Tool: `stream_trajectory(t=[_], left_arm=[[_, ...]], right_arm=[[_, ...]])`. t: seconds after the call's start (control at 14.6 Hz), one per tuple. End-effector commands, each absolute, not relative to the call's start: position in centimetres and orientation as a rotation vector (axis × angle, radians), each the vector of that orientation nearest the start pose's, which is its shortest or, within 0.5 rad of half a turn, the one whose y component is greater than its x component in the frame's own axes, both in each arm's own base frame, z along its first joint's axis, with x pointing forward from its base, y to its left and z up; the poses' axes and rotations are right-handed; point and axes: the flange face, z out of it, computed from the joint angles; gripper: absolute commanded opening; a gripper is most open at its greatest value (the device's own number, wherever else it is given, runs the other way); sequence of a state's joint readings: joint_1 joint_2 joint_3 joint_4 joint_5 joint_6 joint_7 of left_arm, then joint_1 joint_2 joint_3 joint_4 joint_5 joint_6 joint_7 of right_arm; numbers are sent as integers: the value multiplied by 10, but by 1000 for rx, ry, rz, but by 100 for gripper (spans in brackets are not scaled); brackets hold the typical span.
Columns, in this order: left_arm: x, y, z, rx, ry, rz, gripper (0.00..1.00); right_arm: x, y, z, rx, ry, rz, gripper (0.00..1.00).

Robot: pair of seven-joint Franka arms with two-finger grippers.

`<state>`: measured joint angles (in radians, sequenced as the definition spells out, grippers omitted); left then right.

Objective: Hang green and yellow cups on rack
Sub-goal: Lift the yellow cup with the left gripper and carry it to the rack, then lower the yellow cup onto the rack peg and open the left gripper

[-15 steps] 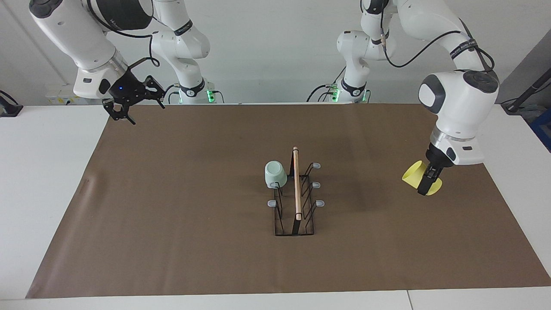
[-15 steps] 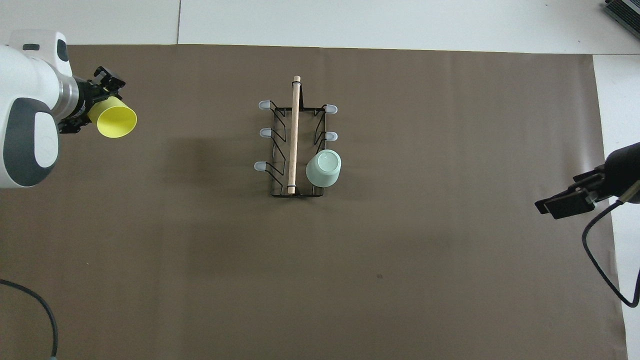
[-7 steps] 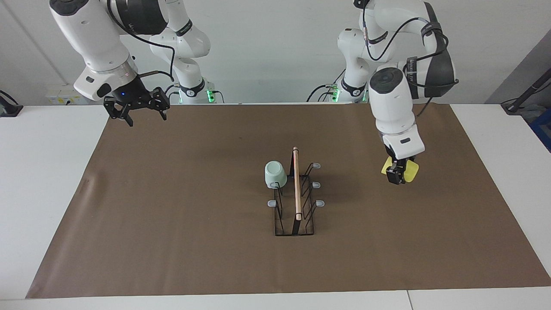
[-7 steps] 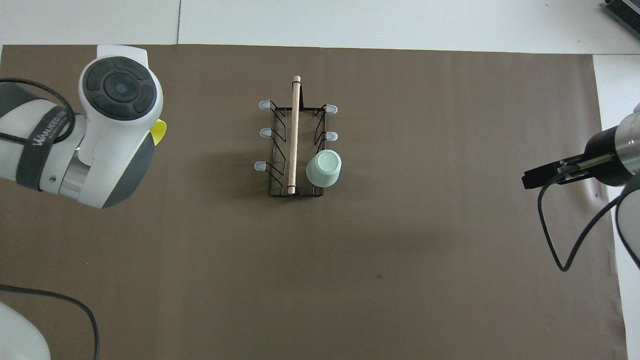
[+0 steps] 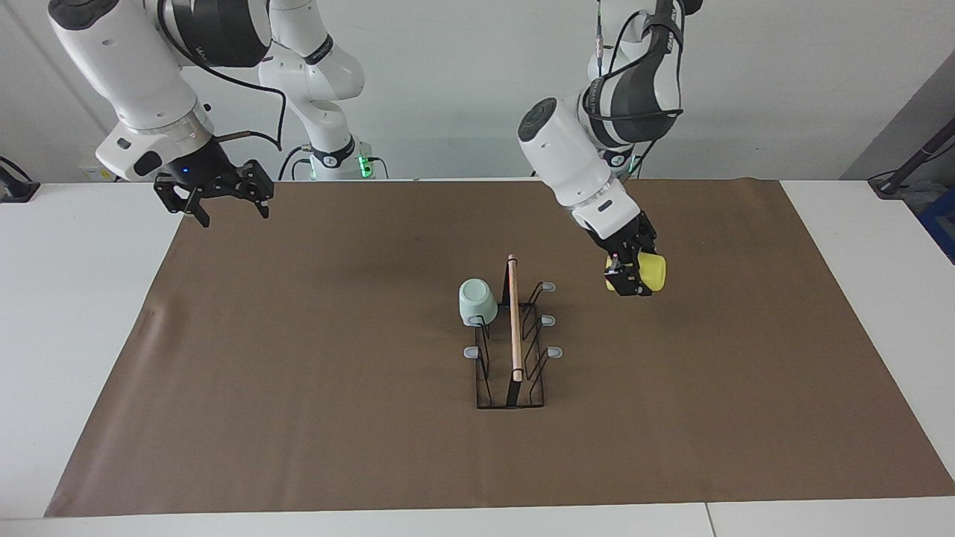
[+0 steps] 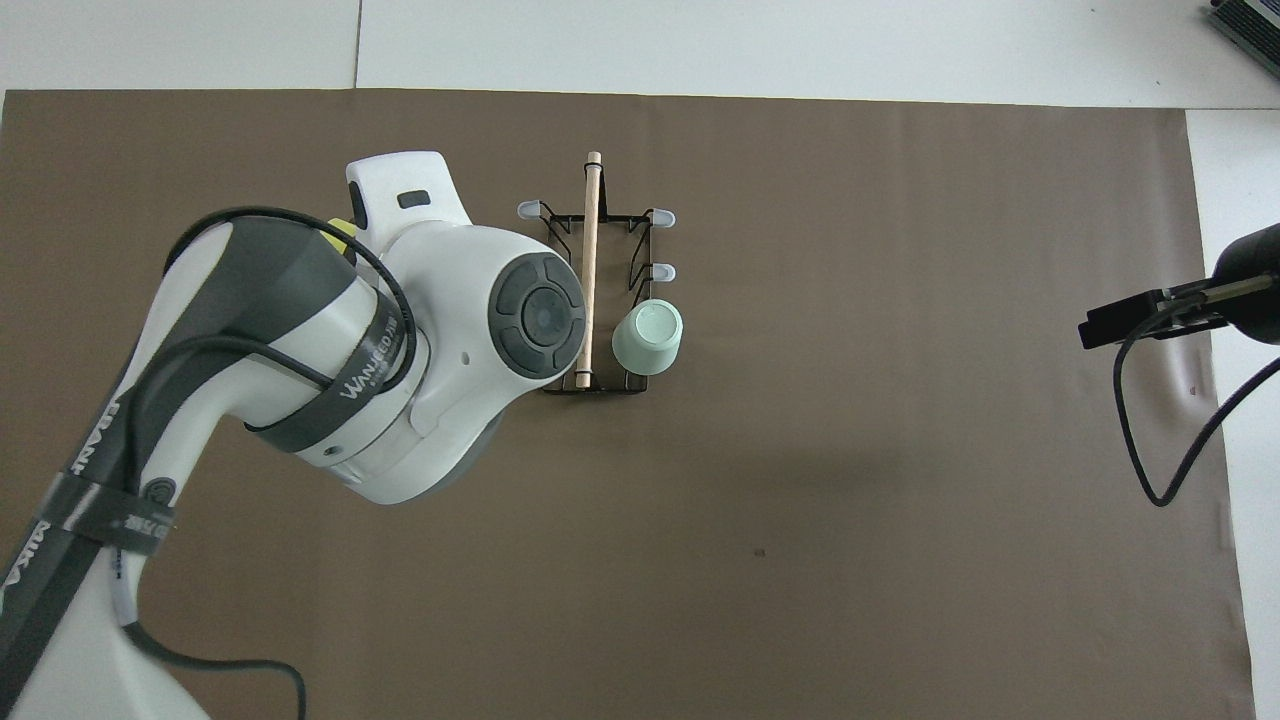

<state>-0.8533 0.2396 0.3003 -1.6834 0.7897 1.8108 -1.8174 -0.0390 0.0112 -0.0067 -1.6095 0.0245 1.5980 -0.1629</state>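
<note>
The pale green cup [image 5: 476,300] [image 6: 647,336] hangs upside down on a prong of the rack [image 5: 513,339] [image 6: 590,260], on the side toward the right arm's end. This black wire rack with a wooden rod on top stands mid-mat. My left gripper [image 5: 628,280] is shut on the yellow cup [image 5: 649,272], which is held on its side in the air over the mat, beside the rack toward the left arm's end. From overhead the left arm hides all but a sliver of the yellow cup [image 6: 342,232]. My right gripper [image 5: 233,211] [image 6: 1130,318] waits open and holds nothing, above the mat's edge at the right arm's end.
A brown mat [image 5: 298,388] covers most of the white table [image 5: 74,313]. Several grey-tipped prongs [image 5: 548,286] on the rack's side toward the left arm's end carry nothing. A cable [image 6: 1150,440] hangs from the right arm.
The left arm has swung the yellow cup from the mat's edge at its own end to just beside the rack. The right gripper has shifted a little above the mat's edge at its own end.
</note>
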Motion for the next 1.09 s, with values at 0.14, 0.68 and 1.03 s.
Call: stream_trajectory(t=[0.14, 0.68, 1.03], left_arm=[[548, -327, 423, -2047, -1133, -1142, 0], [518, -370, 411, -2022, -1031, -1209, 0], [512, -379, 402, -2035, -1027, -1230, 0]], right_arm=[[557, -36, 607, -3111, -119, 46, 100], [556, -23, 614, -3119, -52, 15, 100], [558, -10, 613, -3118, -76, 1, 100]])
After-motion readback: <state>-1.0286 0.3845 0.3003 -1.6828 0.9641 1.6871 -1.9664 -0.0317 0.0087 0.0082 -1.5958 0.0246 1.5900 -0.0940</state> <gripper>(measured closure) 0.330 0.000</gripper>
